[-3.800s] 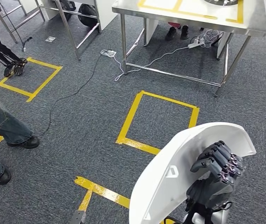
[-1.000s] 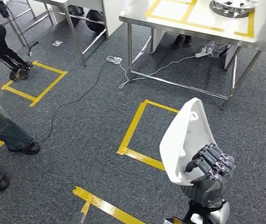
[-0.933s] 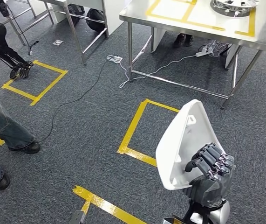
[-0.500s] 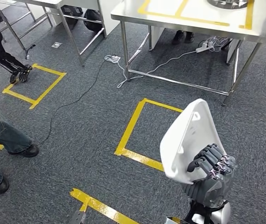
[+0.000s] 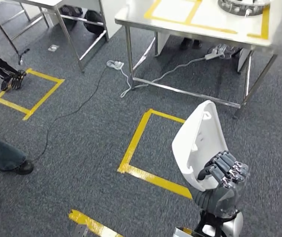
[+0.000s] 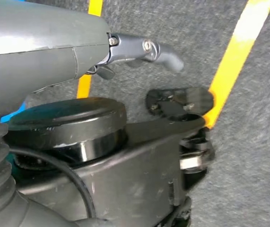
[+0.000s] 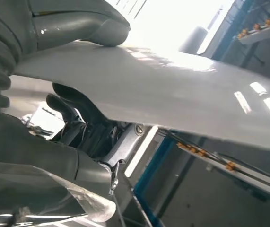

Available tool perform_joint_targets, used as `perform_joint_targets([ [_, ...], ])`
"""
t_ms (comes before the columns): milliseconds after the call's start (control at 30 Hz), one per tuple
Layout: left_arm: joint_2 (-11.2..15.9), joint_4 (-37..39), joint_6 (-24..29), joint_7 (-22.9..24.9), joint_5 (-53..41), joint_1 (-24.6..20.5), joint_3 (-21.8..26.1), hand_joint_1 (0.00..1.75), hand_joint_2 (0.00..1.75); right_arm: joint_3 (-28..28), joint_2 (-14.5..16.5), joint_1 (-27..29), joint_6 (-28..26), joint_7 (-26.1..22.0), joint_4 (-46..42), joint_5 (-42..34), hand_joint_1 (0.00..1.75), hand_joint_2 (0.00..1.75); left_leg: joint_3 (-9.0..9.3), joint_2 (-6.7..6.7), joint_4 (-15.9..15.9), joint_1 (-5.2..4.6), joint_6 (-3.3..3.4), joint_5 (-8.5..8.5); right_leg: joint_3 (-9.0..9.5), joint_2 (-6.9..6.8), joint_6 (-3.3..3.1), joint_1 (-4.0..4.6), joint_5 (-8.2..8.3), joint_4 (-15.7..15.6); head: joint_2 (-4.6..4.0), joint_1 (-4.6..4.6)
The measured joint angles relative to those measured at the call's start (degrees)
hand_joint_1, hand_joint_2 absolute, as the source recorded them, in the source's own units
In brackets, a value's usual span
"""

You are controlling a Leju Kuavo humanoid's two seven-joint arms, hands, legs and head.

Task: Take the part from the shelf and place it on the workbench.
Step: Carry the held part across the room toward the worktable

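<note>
The right hand (image 5: pixel 221 185) was clamped on the white part (image 5: pixel 199 145), carried edge-up above the carpet near the yellow taped square (image 5: pixel 152 145) and well short of the workbench (image 5: pixel 202 22). Carrying it well probably meant keeping that grip firm and the part steady until the bench was within reach. The round metal piece (image 5: pixel 243 5) on the bench was cut off, so I could not tell what it was or whether it held anything, nor whether the left hand (image 6: pixel 140 47) was apart or together.
</note>
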Motion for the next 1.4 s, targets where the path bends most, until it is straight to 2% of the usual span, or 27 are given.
perform_joint_targets([
  [67,-0.14,0.00,0.00,0.00,0.01,-0.07,0.01,0.00,1.75,-0.02,-0.01,-0.23,0.00,-0.02,-0.04,0.01,1.75,1.75,1.55,0.01,-0.78,0.17,-0.12,-0.75,-4.38,-0.18,0.31,0.01,-1.72,6.34,-0.01,0.31],
  [133,-0.32,0.00,-0.02,0.00,0.00,0.02,0.00,0.00,1.75,-0.04,-0.01,-0.24,0.00,-0.02,-0.04,0.01,1.75,1.75,2.64,0.01,-0.82,0.20,-0.42,-1.99,-9.39,-0.19,0.76,-0.11,-5.15,11.27,0.00,0.46],
  [167,-0.37,0.00,-0.02,0.00,-0.01,0.10,-0.01,0.00,1.75,-0.04,-0.02,-0.20,-0.01,0.02,-0.04,0.01,1.75,1.75,3.40,0.01,-0.81,0.21,-0.61,-2.69,-10.90,-0.22,1.01,-0.17,-6.00,11.60,0.00,0.52],
  [200,-0.41,0.00,-0.03,0.00,-0.01,0.17,-0.01,0.00,1.75,-0.04,-0.02,-0.20,-0.01,0.08,-0.04,0.01,1.75,1.75,4.35,-0.02,-0.80,0.24,-0.80,-3.44,-11.58,-0.25,1.18,-0.23,-5.33,10.25,0.00,0.52],
  [233,-0.43,0.00,-0.03,0.00,-0.03,0.19,-0.01,0.00,1.75,-0.04,-0.03,-0.20,-0.01,0.14,-0.04,0.02,1.75,1.75,5.45,-0.03,-0.77,0.26,-1.00,-4.25,-11.58,-0.28,1.33,-0.32,-3.01,7.46,-0.01,0.54],
  [267,-0.45,0.00,-0.04,0.00,-0.06,0.22,-0.01,0.00,1.75,-0.04,-0.03,-0.18,-0.01,0.23,-0.02,0.02,1.75,1.75,6.32,-0.04,-0.71,0.24,-1.24,-5.11,-11.37,-0.36,1.39,-0.42,0.77,4.10,-0.01,0.57],
  [333,-0.44,0.00,-0.04,0.01,-0.10,0.20,-0.01,0.00,1.75,-0.08,-0.07,-0.14,0.00,0.38,0.06,0.02,1.75,1.75,7.40,-0.07,-0.31,0.15,-1.79,-6.60,-10.93,-0.52,0.69,-0.42,6.18,-0.57,-0.01,0.47],
  [367,-0.43,0.00,-0.04,0.02,-0.10,0.17,-0.01,0.00,1.75,-0.09,-0.10,-0.11,0.00,0.43,0.09,0.02,1.75,1.75,7.51,-0.06,-0.12,0.11,-2.06,-7.07,-10.88,-0.54,0.13,-0.33,7.40,-1.34,-0.01,0.44],
  [433,-0.40,0.01,-0.03,0.05,-0.13,0.04,-0.01,0.00,1.75,-0.11,-0.14,-0.11,0.00,0.48,0.08,0.01,1.75,1.75,7.36,-0.04,0.65,0.12,-2.53,-7.25,-10.15,-0.39,-0.89,-0.29,7.21,-1.57,0.00,0.37],
  [500,-0.46,0.02,-0.01,0.05,-0.16,-0.05,-0.01,0.00,1.75,-0.13,-0.14,-0.16,0.00,0.48,0.05,-0.03,1.75,1.75,5.26,0.08,4.76,0.24,-3.22,-6.34,-8.81,-0.49,-1.44,-0.59,6.72,-2.21,0.00,0.21],
  [567,-0.52,0.02,0.00,0.04,-0.19,-0.12,-0.01,0.00,1.75,-0.14,-0.14,-0.17,0.00,0.46,0.03,-0.04,1.75,1.75,0.45,0.27,12.20,0.78,-4.20,-7.02,-7.11,-0.65,-1.77,-0.82,5.83,-2.81,0.00,-0.07],
  [633,-0.53,0.02,0.00,0.04,-0.18,-0.11,-0.01,0.00,1.75,-0.13,-0.14,-0.16,0.00,0.44,0.03,-0.07,1.75,1.75,-4.08,0.36,17.50,1.48,-4.93,-10.45,-5.51,-0.62,-1.71,-0.99,4.66,-3.03,-0.01,-0.21],
  [667,-0.51,0.02,0.00,0.04,-0.18,-0.09,-0.01,0.00,1.75,-0.13,-0.14,-0.14,0.00,0.42,0.03,-0.10,1.75,1.75,-5.42,0.38,18.07,1.76,-5.17,-11.84,-4.59,-0.55,-1.60,-1.11,3.96,-3.06,-0.01,-0.21],
  [700,-0.50,0.02,0.00,0.04,-0.18,-0.09,-0.01,0.00,1.75,-0.13,-0.14,-0.12,0.00,0.40,0.03,-0.13,1.75,1.75,-5.92,0.41,16.97,1.98,-5.33,-11.93,-3.60,-0.47,-1.41,-1.24,3.22,-3.07,-0.01,-0.23],
  [733,-0.47,0.02,0.00,0.04,-0.18,-0.08,-0.01,0.00,1.75,-0.13,-0.14,-0.11,0.00,0.38,0.03,-0.15,1.75,1.75,-5.80,0.46,14.36,2.14,-5.41,-10.46,-2.48,-0.41,-1.14,-1.39,2.40,-3.11,-0.01,-0.23],
  [800,-0.43,0.02,0.00,0.04,-0.18,0.03,-0.01,0.00,1.75,-0.13,-0.14,-0.11,0.00,0.38,0.03,-0.18,1.75,1.75,-4.82,0.68,7.35,2.22,-5.26,-3.73,-0.75,-0.34,-0.54,-1.53,0.88,-3.14,-0.01,-0.32],
  [867,-0.41,0.02,0.00,0.04,-0.17,0.10,-0.01,0.00,1.75,-0.14,-0.14,-0.10,0.00,0.35,-0.01,-0.20,1.75,1.75,-4.27,0.85,3.38,2.07,-4.74,0.74,0.03,-0.27,0.20,-1.43,-0.29,-3.52,-0.01,-0.47],
  [933,-0.42,0.02,0.02,0.04,-0.18,0.03,-0.01,0.00,1.75,-0.12,-0.14,-0.14,0.00,0.32,-0.05,-0.22,1.75,1.75,-3.72,0.75,2.66,2.00,-4.08,0.82,0.64,-0.23,1.16,-1.34,-0.04,-3.54,-0.01,-0.49],
  [1000,-0.45,0.02,0.05,0.04,-0.22,-0.01,-0.01,0.00,1.75,-0.13,-0.14,-0.28,0.00,0.31,-0.06,-0.28,1.75,1.75,-2.61,0.62,2.05,2.08,-3.28,0.41,-0.41,-0.34,1.73,-1.33,0.78,-0.73,-0.01,-0.22],
  [1067,-0.49,0.02,0.07,0.04,-0.27,-0.05,-0.01,0.00,1.75,-0.17,-0.15,-0.36,-0.01,0.31,-0.06,-0.40,1.75,1.75,-1.49,0.59,1.78,1.99,-2.47,-0.46,-4.60,-0.46,1.64,-1.19,-0.47,5.52,-0.01,0.11],
  [1133,-0.54,0.02,0.07,0.04,-0.36,-0.05,-0.01,0.00,1.75,-0.23,-0.18,-0.35,-0.02,0.51,-0.06,-0.64,1.75,1.75,-0.40,0.57,1.77,1.62,-1.92,-1.62,-9.54,-0.45,1.39,-0.89,-4.13,11.41,-0.01,0.26],
  [1167,-0.56,0.02,0.07,0.04,-0.43,-0.02,-0.01,0.00,1.75,-0.27,-0.24,-0.34,-0.02,0.76,-0.06,-0.93,1.75,1.75,0.37,0.51,1.77,1.40,-1.75,-2.29,-11.33,-0.45,1.27,-0.72,-5.66,12.55,-0.01,0.29],
  [1200,-0.57,0.02,0.07,0.04,-0.50,0.00,-0.01,0.00,1.75,-0.29,-0.32,-0.34,-0.02,1.07,-0.06,-1.37,1.75,1.75,1.29,0.43,1.77,1.19,-1.64,-3.00,-12.34,-0.45,1.12,-0.51,-6.04,12.12,-0.01,0.30],
  [1233,-0.59,0.02,0.07,0.04,-0.57,0.00,-0.01,0.00,1.75,-0.31,-0.45,-0.34,-0.02,1.38,-0.06,-1.89,1.75,1.75,2.37,0.34,1.77,0.99,-1.58,-3.76,-12.55,-0.45,0.87,-0.30,-4.77,10.05,-0.01,0.32],
  [1333,-0.77,0.02,0.07,0.04,-0.75,-0.02,0.00,0.00,1.75,-0.45,-0.92,-0.29,-0.02,1.89,-0.06,-2.96,1.75,1.75,4.69,0.20,1.80,0.60,-1.74,-5.89,-11.55,-0.45,-0.36,0.41,4.60,0.89,-0.01,0.26],
  [1367,-0.84,0.02,0.07,0.05,-0.81,-0.04,0.00,0.00,1.75,-0.53,-1.05,-0.25,-0.02,1.96,-0.11,-3.10,1.75,1.75,4.92,0.18,1.67,0.55,-1.93,-6.35,-11.25,-0.42,-0.65,0.59,6.59,-0.77,0.00,0.16],
  [1400,-0.92,0.02,0.07,0.07,-0.92,-0.10,0.00,0.00,1.75,-0.62,-1.17,-0.20,-0.01,1.96,-0.21,-3.21,1.75,1.75,5.29,0.17,1.66,0.51,-2.17,-6.55,-11.06,-0.40,-0.82,0.70,7.21,-1.50,0.01,0.10],
])
